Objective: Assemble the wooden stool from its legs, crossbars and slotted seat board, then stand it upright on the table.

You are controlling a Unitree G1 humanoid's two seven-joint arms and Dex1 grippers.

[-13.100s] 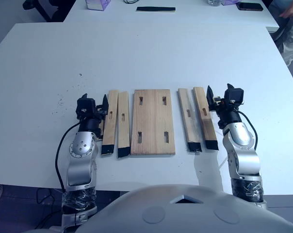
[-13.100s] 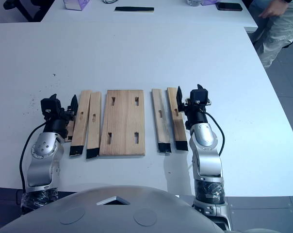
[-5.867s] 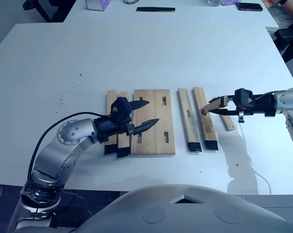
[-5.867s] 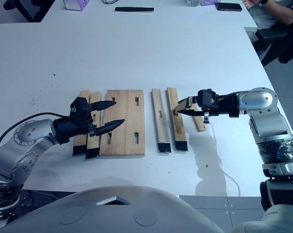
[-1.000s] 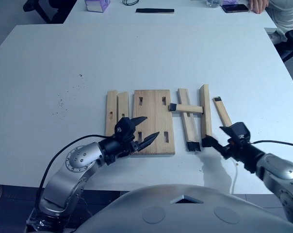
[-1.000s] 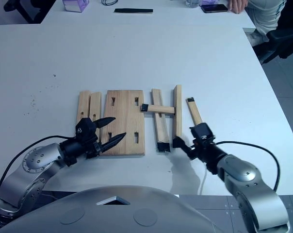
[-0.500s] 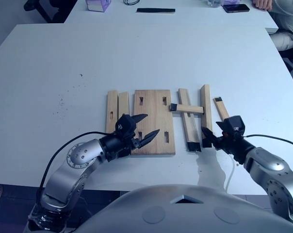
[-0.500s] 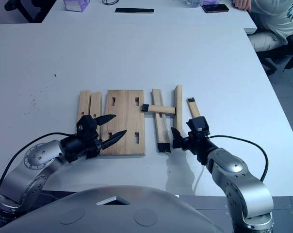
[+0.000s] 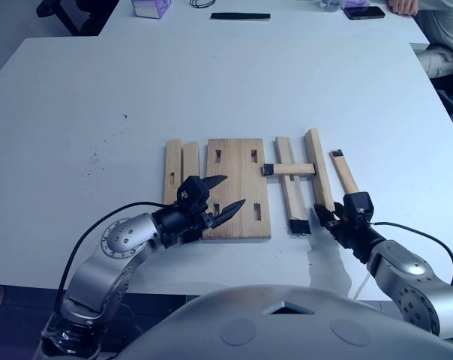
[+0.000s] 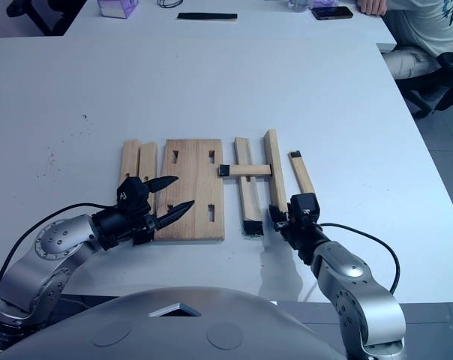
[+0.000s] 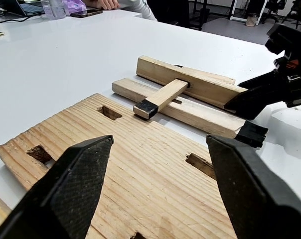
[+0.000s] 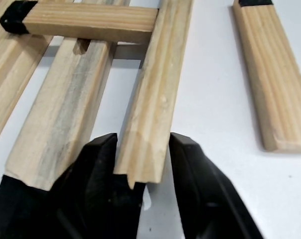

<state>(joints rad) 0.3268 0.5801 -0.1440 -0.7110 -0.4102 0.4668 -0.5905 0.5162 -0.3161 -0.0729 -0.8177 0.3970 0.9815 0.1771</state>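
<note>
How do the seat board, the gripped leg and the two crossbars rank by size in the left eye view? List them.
Largest: the seat board.
Next: the leg in the right gripper.
Last: the crossbar across the legs and the loose crossbar look alike, so unranked.

Head stereo pair: mounted high behind the near edge and aimed forward and down; the whole table (image 9: 286, 82) is taken in from well back.
Left wrist view: carried low and close over the seat board (image 11: 140, 169), aimed across it between the spread fingers of the left gripper (image 11: 159, 142) toward the crossbar (image 11: 163, 95) and gripped leg (image 11: 210, 89).
Right wrist view: held closest of all (almost at table level), aimed along the gripped leg from the right gripper (image 12: 143, 149).
Shared ground: crossbar and gripped leg are covered by every view.
</note>
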